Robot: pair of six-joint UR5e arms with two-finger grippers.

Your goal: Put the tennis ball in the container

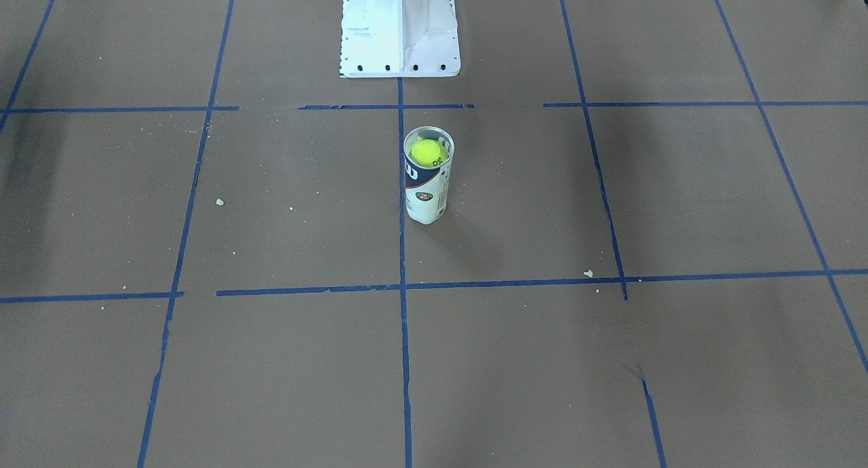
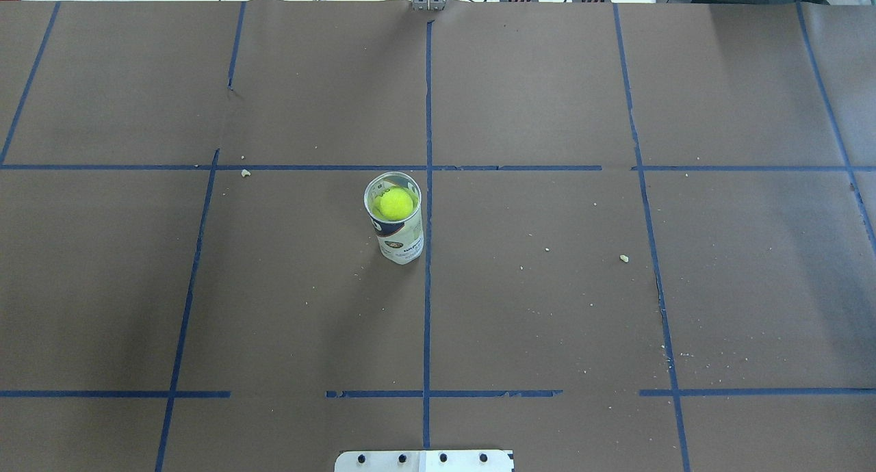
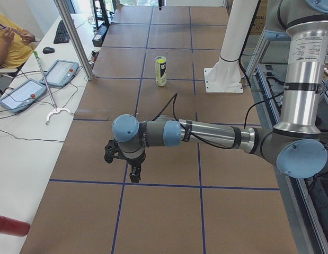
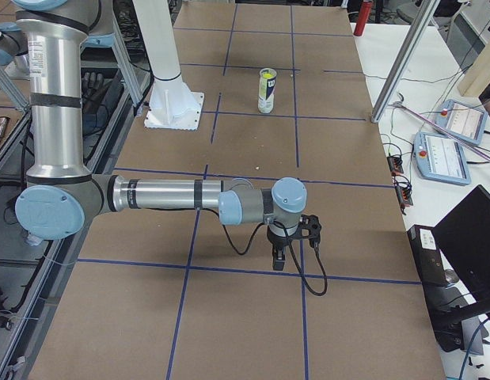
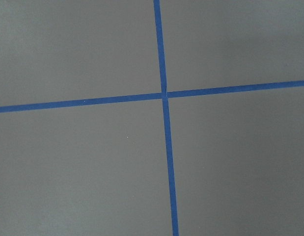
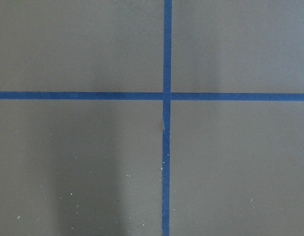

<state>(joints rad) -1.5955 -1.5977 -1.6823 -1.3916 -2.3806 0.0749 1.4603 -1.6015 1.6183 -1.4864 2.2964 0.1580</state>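
We see the tennis ball (image 1: 428, 152) inside the container (image 1: 426, 198), near its open top. The container stands straight up on the counter (image 1: 271, 359), just beside the middle tape line. The left arm (image 3: 206, 132) and the right arm (image 4: 173, 194) hang low at the 2 far ends, well apart from it. The left one looks a bit nearer. We cannot tell if their jaws are open or closed. We think the job is done.

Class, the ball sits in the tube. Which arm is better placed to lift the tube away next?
Left, though only just. The tube, ball inside, stands slightly on the left arm's side of the centre tape line. The left gripper and right gripper both hang far from it.
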